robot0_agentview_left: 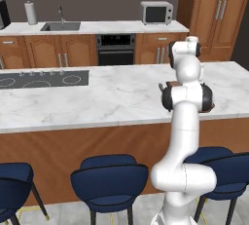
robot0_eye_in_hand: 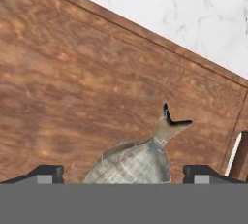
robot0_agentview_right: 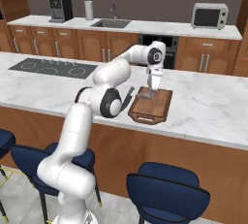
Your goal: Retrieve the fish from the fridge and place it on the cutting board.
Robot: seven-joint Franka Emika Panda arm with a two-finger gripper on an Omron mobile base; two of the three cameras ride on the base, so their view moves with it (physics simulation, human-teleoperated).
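**Fish down on board, jaws spread clear of it**

Nearest the hand camera sat the gripper (robot0_eye_in_hand: 123, 173), its two dark finger tips standing wide apart at either side of the fish (robot0_eye_in_hand: 135, 157) and holding nothing. No contact between tip and fish was visible. The fish lay flat on the cutting board (robot0_eye_in_hand: 72, 72), inside its raised rim. In the right base view the gripper (robot0_agentview_right: 152, 92) hung over the far part of the board (robot0_agentview_right: 157, 104), which rested on the marble island counter (robot0_agentview_right: 213, 106).

Handling, as judged: small, thin and probably light; scaled skin likely slick; body perhaps somewhat yielding. Best purchase would be across the thick mid-body, not the thin tail.

Orientation: long axis ran from the bottom of the hand view upward and slightly right. The forked tail (robot0_eye_in_hand: 170, 121) pointed away from the gripper; the head end was hidden below the frame.
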